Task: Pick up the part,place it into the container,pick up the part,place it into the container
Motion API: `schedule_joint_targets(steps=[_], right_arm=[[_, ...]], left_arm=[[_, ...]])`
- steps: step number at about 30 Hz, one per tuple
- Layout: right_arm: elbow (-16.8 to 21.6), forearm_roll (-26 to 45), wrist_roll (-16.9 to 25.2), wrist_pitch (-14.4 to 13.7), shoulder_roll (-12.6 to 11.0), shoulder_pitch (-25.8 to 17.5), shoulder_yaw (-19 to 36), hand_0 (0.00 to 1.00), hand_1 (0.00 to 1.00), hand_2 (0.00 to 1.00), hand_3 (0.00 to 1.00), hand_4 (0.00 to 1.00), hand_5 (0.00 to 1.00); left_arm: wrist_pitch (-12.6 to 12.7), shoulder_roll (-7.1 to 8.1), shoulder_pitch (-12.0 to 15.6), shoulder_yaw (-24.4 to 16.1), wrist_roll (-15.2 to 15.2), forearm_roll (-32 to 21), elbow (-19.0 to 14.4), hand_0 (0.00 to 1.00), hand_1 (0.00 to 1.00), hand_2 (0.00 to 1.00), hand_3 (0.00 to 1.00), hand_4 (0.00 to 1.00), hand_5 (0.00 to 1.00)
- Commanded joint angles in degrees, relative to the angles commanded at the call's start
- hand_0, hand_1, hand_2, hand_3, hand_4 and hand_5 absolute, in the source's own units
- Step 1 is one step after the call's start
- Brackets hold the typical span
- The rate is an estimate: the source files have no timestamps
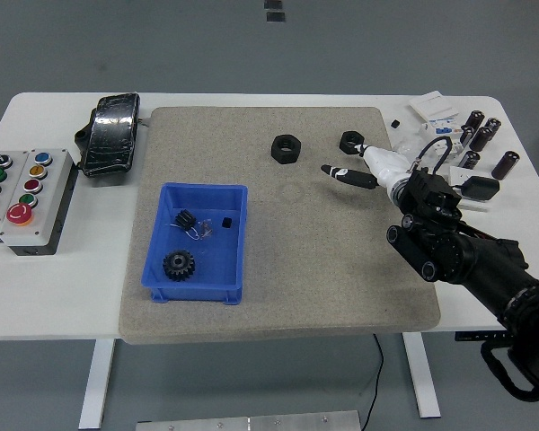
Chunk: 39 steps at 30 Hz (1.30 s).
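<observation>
Your right hand comes in from 4 o'clock over the mat, fingers spread and holding nothing — fingertips just beside the small nut, contact unclear. The large nut sits at 12 o'clock on the mat, apart from the hand. The blue bin at 9 o'clock holds a gear and a few small bits. The button box sits at the table's left edge.
</observation>
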Motion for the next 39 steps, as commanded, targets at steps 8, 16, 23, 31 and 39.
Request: schedule_joint_targets(steps=[8, 16, 23, 31, 39], right_arm=[[0.01, 0.4, -0.37, -0.52, 0.37, 0.38, -0.93, 0.998, 0.968, 0.863, 0.974, 0.998, 0.998], [-0.02, 0.6, -0.83, -0.62, 0.3, 0.82, -1.31, 0.998, 0.98, 0.894, 0.998, 0.998, 0.998], [-0.19, 0.86, -0.88, -1.57, -0.24, 1.83, -1.31, 0.998, 0.998, 0.957, 0.998, 0.998, 0.998], [-2.15, 1.29, -1.19, -1.83, -0.86, 3.04, -0.96, 0.998, 0.998, 0.955, 0.998, 0.998, 0.998], [-4.94, 1.8, -1.4, -0.78, 0.06, 3.86, -2.84, 0.998, 0.989, 0.947, 0.997, 0.998, 0.998]], left_arm=[[-0.05, -0.1, 0.01, 0.35, -0.03, -0.29, 0.0, 0.653, 0.664, 0.642, 0.662, 0.708, 0.289], [-0.1, -0.38, 0.13, 0.38, 0.06, -0.15, 0.0, 0.653, 0.664, 0.641, 0.662, 0.708, 0.289], [-0.11, -0.26, -0.01, 0.52, 0.0, -0.18, 0.0, 0.653, 0.664, 0.641, 0.662, 0.709, 0.289], [-0.14, -0.07, -0.04, 0.35, 0.07, 0.08, 0.0, 0.653, 0.664, 0.641, 0.662, 0.708, 0.289], [-0.24, 0.05, -0.29, 0.29, 0.12, 0.32, 0.0, 0.652, 0.663, 0.641, 0.662, 0.708, 0.29]])
